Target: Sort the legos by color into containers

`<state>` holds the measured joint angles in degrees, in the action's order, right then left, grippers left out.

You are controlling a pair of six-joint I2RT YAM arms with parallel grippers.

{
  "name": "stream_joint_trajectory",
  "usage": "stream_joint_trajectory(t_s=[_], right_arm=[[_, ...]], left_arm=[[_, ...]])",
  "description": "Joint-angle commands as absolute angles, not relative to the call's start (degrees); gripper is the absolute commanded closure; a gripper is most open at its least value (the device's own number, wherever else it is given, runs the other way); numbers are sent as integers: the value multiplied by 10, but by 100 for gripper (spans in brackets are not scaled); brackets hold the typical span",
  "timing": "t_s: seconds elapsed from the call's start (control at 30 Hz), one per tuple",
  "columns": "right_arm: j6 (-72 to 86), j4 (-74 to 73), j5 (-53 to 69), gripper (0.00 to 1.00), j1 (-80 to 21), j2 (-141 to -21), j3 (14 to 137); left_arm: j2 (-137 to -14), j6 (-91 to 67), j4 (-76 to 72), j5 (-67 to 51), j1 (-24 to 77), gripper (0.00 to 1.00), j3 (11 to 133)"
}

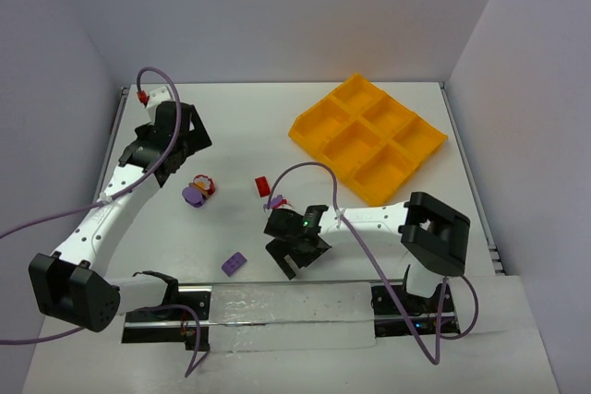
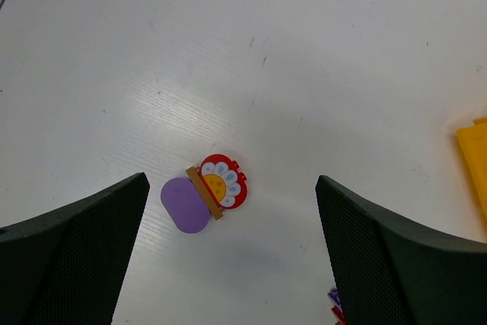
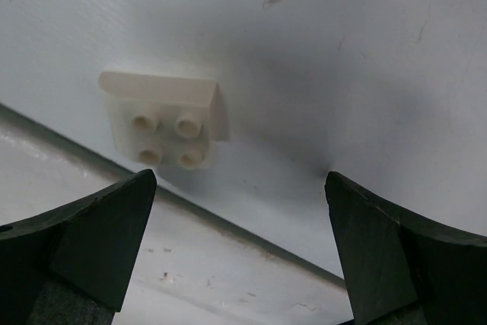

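Note:
A lego cluster, a purple piece (image 2: pixel 185 204) joined by a brown bar to a red flower-printed piece (image 2: pixel 223 182), lies on the white table, also in the top view as the cluster (image 1: pixel 198 191). My left gripper (image 2: pixel 232 264) hangs open above it, the cluster nearer its left finger. A white four-stud lego (image 3: pixel 163 123) lies near the table's front edge. My right gripper (image 3: pixel 240 256) is open, the white lego up and left of its gap. A red lego (image 1: pixel 262 185), a purple lego (image 1: pixel 234 264) and a small purple-red cluster (image 1: pixel 277 201) lie loose. The orange-yellow tray of containers (image 1: pixel 367 136) stands back right.
The tray's edge (image 2: pixel 473 157) shows at the right of the left wrist view. A pale strip (image 3: pixel 190 279) runs along the table's front edge just below the white lego. Grey walls close off the table at the back and sides.

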<state>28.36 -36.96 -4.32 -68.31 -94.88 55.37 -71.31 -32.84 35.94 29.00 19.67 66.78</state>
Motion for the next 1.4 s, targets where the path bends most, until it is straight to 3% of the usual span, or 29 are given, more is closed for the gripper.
stream_joint_trajectory(t_s=[0.0, 0.37, 0.63, 0.77, 0.93, 1.1, 1.2, 1.33, 1.37], right_arm=[[263, -382, -95, 0, -687, -981, 613], [214, -316, -92, 0, -653, -1018, 650], [192, -286, -63, 19, -641, -1018, 626], [195, -278, -60, 35, -641, -1016, 617], [199, -278, -65, 38, -642, -1008, 611], [207, -276, -76, 56, -640, -997, 603], [211, -275, -76, 54, -640, -987, 590], [215, -281, -80, 26, -638, -984, 581], [215, -283, -82, 25, -637, -984, 578]], left_arm=[[-717, -330, 353, 278, 202, 1, 695], [-725, -323, 361, 287, 206, 1, 713], [-739, -325, 360, 282, 206, 1, 718], [-742, -326, 361, 284, 207, 1, 716], [-744, -327, 360, 282, 209, 1, 718], [-752, -329, 361, 282, 211, 1, 721], [-754, -330, 362, 285, 213, 1, 722], [-754, -331, 364, 287, 214, 1, 723], [-754, -331, 363, 287, 215, 1, 723]])
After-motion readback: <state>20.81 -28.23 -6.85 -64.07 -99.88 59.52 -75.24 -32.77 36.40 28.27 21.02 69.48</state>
